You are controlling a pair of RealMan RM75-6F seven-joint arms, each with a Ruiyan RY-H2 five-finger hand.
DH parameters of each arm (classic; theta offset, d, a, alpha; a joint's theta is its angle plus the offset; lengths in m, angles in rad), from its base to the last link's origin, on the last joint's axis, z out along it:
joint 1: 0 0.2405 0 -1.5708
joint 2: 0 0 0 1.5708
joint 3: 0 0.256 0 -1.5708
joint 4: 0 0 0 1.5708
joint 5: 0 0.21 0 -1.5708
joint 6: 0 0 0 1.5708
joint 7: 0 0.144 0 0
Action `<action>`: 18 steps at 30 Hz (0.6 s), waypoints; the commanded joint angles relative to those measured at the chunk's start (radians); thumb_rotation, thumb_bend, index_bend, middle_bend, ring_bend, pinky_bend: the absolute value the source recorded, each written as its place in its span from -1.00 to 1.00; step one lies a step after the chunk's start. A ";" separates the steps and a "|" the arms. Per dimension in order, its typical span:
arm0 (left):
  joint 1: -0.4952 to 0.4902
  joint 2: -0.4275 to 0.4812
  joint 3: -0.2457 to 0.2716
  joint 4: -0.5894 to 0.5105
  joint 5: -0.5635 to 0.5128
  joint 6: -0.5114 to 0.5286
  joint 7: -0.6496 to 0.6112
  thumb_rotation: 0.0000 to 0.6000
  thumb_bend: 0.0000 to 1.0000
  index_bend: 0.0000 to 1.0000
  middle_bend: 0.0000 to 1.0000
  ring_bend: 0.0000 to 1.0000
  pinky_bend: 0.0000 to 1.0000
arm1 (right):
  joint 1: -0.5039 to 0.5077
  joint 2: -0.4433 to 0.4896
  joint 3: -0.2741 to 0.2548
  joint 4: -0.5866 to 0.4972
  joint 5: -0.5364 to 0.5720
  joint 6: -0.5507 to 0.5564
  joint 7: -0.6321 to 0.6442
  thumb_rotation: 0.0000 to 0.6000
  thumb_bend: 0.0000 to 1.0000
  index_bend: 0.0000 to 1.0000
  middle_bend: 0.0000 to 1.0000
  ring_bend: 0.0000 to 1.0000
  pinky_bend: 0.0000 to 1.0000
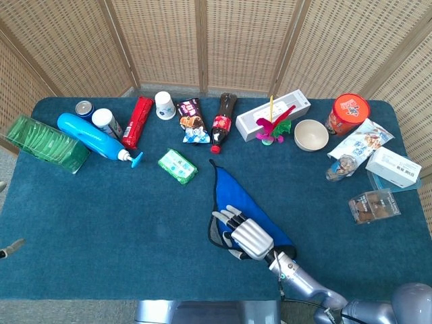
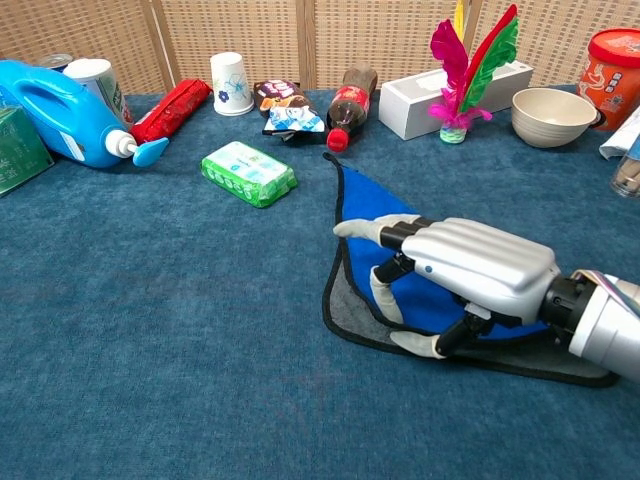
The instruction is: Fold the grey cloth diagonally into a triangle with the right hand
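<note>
- Grey cloth (image 1: 217, 234), head view: one only, lying toward the near edge of the tabletop, right of centre. A blue upper layer covers most of it in a triangle with its apex pointing at the far edge; a thin grey strip shows along the left side.
- Right hand (image 1: 244, 235), head view: resting palm down on the blue layer, fingers spread and extended toward the left edge of the fold. I cannot tell whether it pinches the fabric or merely presses on it. Left hand just visible at the left edge of the picture.
- Also counted on the far side: one cola bottle (image 1: 222, 121), one paper cup (image 1: 165, 104), one bowl (image 1: 310, 135).
- Chest view: grey cloth (image 2: 352, 309) has black edging; the right hand (image 2: 465, 275) lies over the fold, fingertips (image 2: 351, 228) near the cloth's left edge.
- Judgement: the fabric is light, soft and limp, not fragile; it will slide and wrinkle. Best taken at a corner or hem.
</note>
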 commanded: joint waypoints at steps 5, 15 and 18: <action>-0.001 -0.002 0.001 -0.002 0.004 -0.001 0.008 1.00 -0.57 -0.91 -1.00 -1.00 -1.00 | 0.003 -0.009 0.001 0.001 -0.001 -0.005 -0.013 1.00 0.09 0.60 -1.00 -1.00 -1.00; 0.000 -0.002 0.001 -0.003 0.003 0.000 0.011 1.00 -0.57 -0.91 -1.00 -1.00 -1.00 | 0.012 -0.034 0.031 -0.005 0.028 -0.021 -0.035 1.00 0.09 0.60 -1.00 -1.00 -1.00; 0.001 -0.002 0.001 -0.002 0.000 0.001 0.007 1.00 -0.57 -0.91 -1.00 -1.00 -1.00 | 0.014 -0.041 0.036 0.004 0.044 -0.033 -0.034 1.00 0.09 0.60 -1.00 -1.00 -1.00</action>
